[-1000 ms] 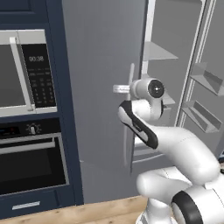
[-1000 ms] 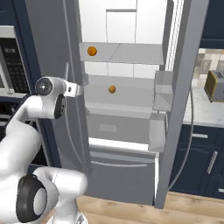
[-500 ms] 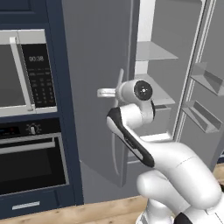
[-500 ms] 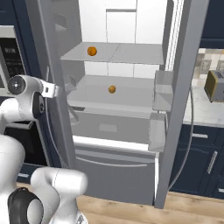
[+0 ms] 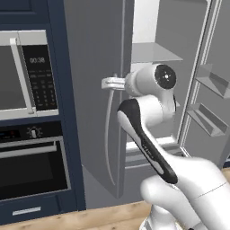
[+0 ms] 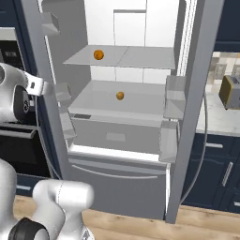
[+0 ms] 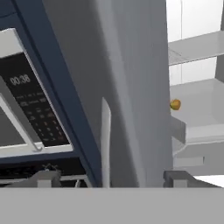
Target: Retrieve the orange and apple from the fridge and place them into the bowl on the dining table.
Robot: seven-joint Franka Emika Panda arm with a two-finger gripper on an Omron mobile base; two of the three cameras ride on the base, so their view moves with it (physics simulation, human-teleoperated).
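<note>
Both fridge doors open, jaws apparently apart.

**Navy kitchen around me**

Left of my left base view there's a built-in microwave with a black oven under it, both set in dark navy cabinetry. Light wood floor runs along the bottom. Far right in the right base view, a toaster sits on a pale counter over navy drawers.

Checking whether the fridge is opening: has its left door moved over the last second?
Yes. In the left base view the left door has swung further open, leftward toward the microwave, with the gripper at its handle.
</note>
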